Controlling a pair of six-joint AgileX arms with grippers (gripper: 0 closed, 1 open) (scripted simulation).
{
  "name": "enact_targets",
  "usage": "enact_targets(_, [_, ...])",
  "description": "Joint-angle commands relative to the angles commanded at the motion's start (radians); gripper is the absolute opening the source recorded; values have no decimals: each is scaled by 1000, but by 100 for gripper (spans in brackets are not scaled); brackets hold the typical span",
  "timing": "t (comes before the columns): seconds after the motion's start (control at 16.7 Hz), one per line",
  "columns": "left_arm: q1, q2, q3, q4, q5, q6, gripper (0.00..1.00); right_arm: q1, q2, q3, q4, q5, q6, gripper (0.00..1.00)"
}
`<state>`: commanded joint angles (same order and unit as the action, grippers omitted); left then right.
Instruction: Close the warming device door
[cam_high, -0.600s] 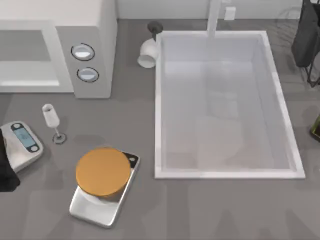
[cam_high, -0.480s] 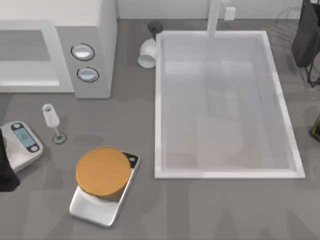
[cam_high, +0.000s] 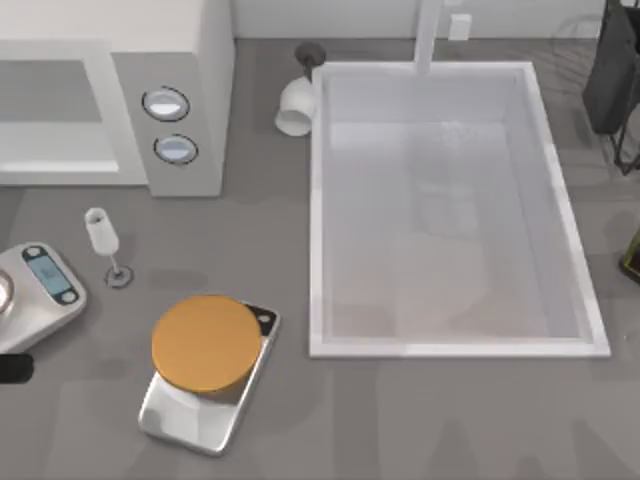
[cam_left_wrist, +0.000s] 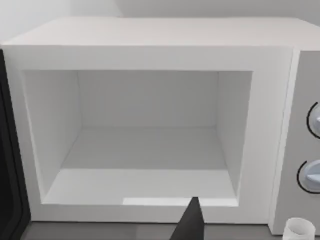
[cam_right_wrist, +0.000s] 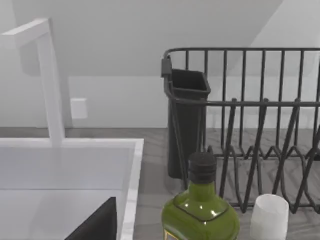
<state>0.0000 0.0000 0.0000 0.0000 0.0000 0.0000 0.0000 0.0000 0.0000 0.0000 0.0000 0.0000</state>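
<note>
The warming device (cam_high: 110, 95) stood at the upper left of the top view, its two dials (cam_high: 166, 104) on the panel beside an open cavity. The left wrist view looked straight into that cavity (cam_left_wrist: 145, 145), white and bare inside, so the door was not yet shut. A dark vertical edge at the far left of the left wrist view (cam_left_wrist: 9, 165) was probably the door swung wide, though too little of it appeared to be sure.

The step in hand looked like the approach: the left gripper (cam_left_wrist: 189, 225) showed as one dark fingertip at the lower middle of the left wrist view, facing the opening and touching nothing. Whether its jaws were wide or narrow could not be told. A dark sliver at the left edge of the top view (cam_high: 12, 368) was likely part of the left arm. The next move would call for getting round to the outer face of the door and pushing it toward the cavity.

The right arm sat parked near the dish rack (cam_right_wrist: 250, 125) and an olive-green bottle (cam_right_wrist: 201, 210); its jaws could not be judged either.

No brand or writing could be read; the display of the kitchen scales (cam_high: 40, 285) was illegible.
</note>
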Motion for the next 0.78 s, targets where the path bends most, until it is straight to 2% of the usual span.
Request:
enact_targets(0.24, [0, 0, 0, 0, 0, 0, 2, 0, 0, 0, 0, 0, 0, 100])
enact_targets(0.78, [0, 0, 0, 0, 0, 0, 0, 0, 0, 0, 0, 0, 0, 100])
